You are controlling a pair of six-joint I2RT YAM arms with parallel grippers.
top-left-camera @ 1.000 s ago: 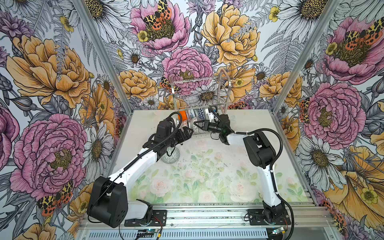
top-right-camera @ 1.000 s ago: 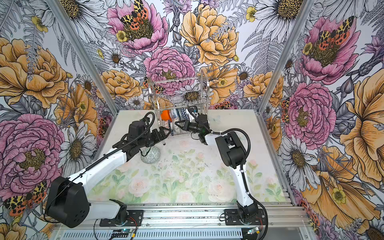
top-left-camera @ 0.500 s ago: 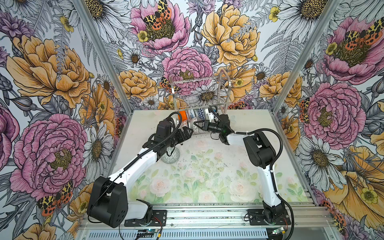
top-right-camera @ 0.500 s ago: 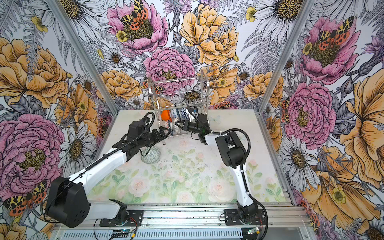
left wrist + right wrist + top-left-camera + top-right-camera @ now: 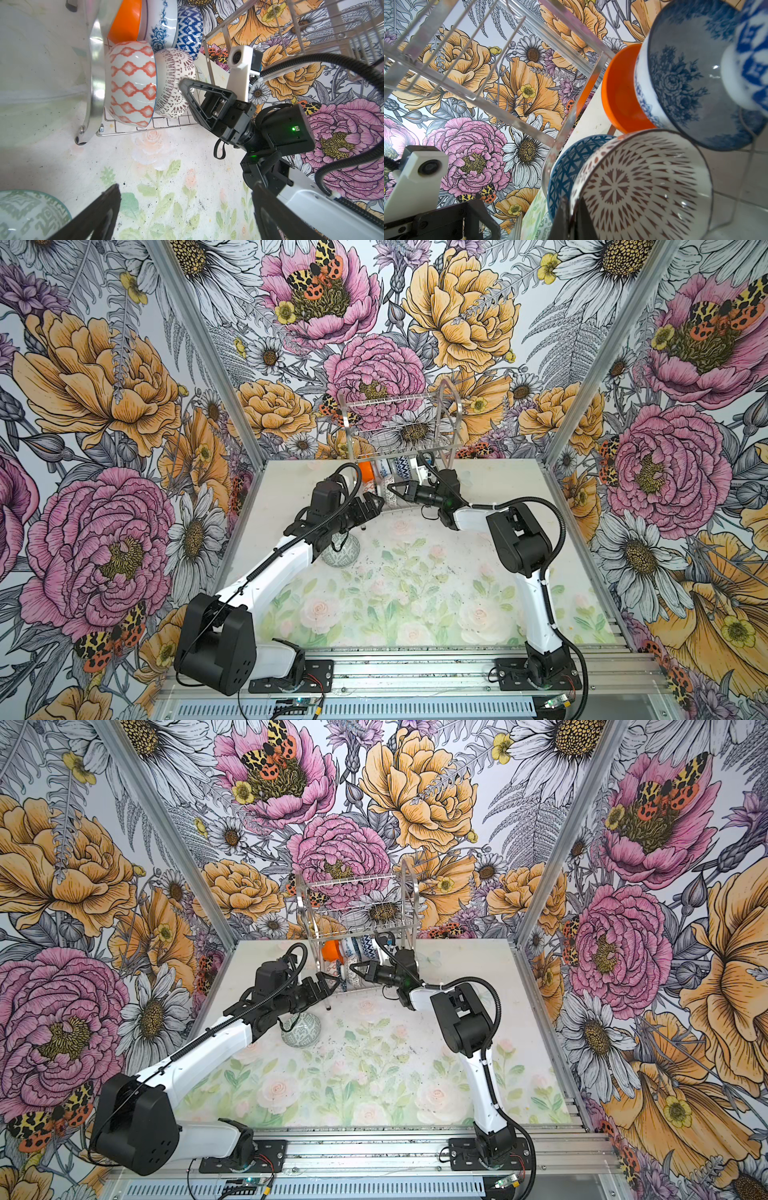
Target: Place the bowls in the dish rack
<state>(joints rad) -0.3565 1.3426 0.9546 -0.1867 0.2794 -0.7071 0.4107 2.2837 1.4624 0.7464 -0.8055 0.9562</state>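
Left gripper (image 5: 375, 502) stands spread wide and empty just beside the front left leg of the rack (image 5: 451, 414). Its arm stretches long and low from the base at the lower left of both top views toward the centre. Partly under that arm, on the table (image 5: 415, 593), sits one green bowl (image 5: 344, 555), near the rack but outside it. The top views show it half hidden by the arm, while the left wrist view catches only its patterned side in the lower left corner. Right gripper (image 5: 393, 488) points left, tip apart from the left one, on an arm that rises at the lower right, folds at a raised elbow and reaches toward the rack's lower tier. From above I cannot tell how its jaws stand. The right wrist view shows its fingers (image 5: 565, 220) pinching the rim of the lace bowl (image 5: 643, 187), one outside, one inside. The rack has two tiers. In the left wrist view five bowls can be counted, all standing on edge in the lower one. The diamond bowl (image 5: 131, 83) and lace bowl are in front, touching, and behind them are the orange bowl (image 5: 124, 22), floral bowl (image 5: 160, 22) and blue bowl (image 5: 190, 29). Only the right wrist view looks into the bowls, showing the diamond bowl's blue lattice lining.
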